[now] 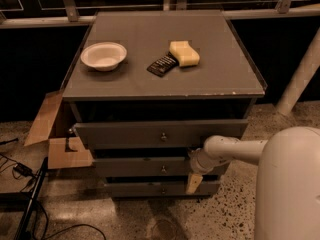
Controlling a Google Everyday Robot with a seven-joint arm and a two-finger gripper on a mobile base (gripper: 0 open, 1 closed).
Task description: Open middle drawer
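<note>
The grey cabinet [165, 91] has three drawers stacked at its front. The middle drawer [135, 167] has a long flat grey front with a small round knob [163, 169] at its centre. It sits a little further back than the top drawer [120, 133] above it. My gripper [194, 178] is at the end of the white arm [235, 150], which reaches in from the right. It hangs in front of the right part of the middle drawer's front, just right of the knob and pointing down. The bottom drawer [145, 188] lies below it.
On the cabinet top are a white bowl [103, 55], a yellow sponge [184, 53] and a dark packet [161, 65]. An open cardboard box [55, 134] stands left of the cabinet, with cables [22, 171] on the floor. My white body [290, 184] fills the lower right.
</note>
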